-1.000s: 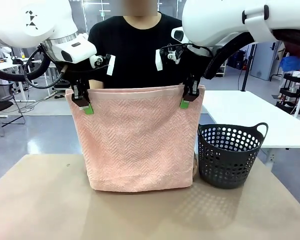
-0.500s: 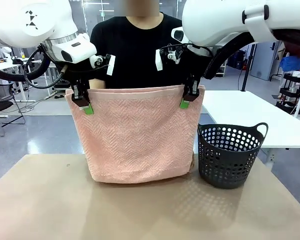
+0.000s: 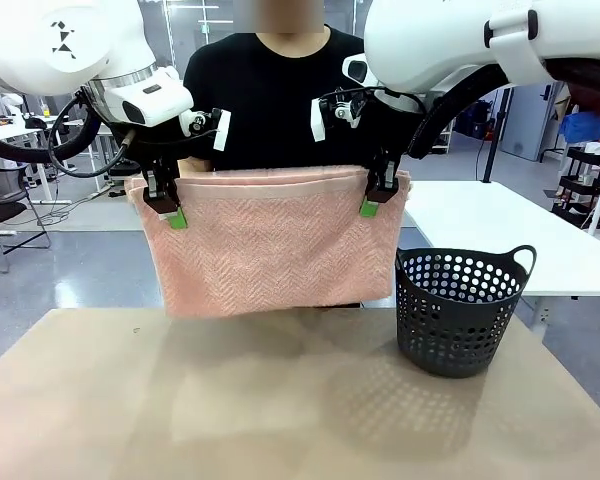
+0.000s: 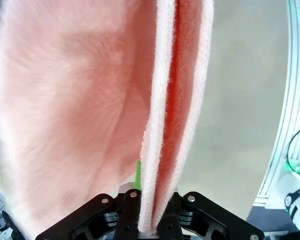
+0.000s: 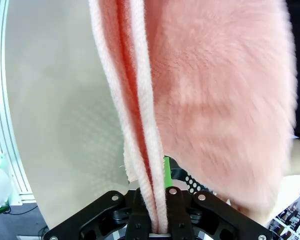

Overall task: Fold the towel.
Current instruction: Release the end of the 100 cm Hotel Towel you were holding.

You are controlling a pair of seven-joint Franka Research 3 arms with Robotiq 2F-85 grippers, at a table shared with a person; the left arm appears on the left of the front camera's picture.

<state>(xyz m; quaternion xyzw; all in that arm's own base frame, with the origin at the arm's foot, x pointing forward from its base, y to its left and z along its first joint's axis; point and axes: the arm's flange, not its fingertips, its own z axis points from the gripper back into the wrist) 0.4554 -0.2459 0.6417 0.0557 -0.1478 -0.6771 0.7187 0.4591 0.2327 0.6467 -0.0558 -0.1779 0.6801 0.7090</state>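
The salmon-pink towel (image 3: 265,240) hangs above the table, stretched between both grippers by its top edge. My left gripper (image 3: 166,208) is shut on its upper left corner and my right gripper (image 3: 377,198) is shut on its upper right corner. The towel's lower edge sits well above the tabletop, and a second layer shows along the top. In the left wrist view the towel (image 4: 105,110) runs up from between the fingers as doubled layers. The right wrist view shows the same doubled towel (image 5: 205,100) pinched between the fingers. A person in a black shirt (image 3: 270,95) stands right behind the towel.
A dark perforated basket (image 3: 458,310) stands on the brown table (image 3: 280,410) at the right, just beside the towel's right edge. White tables and office furniture stand farther back.
The towel's lower edge has risen from near the tabletop to about mid-height, so the hanging part is much shorter. Both grippers stay where they were, still shut on the top corners.
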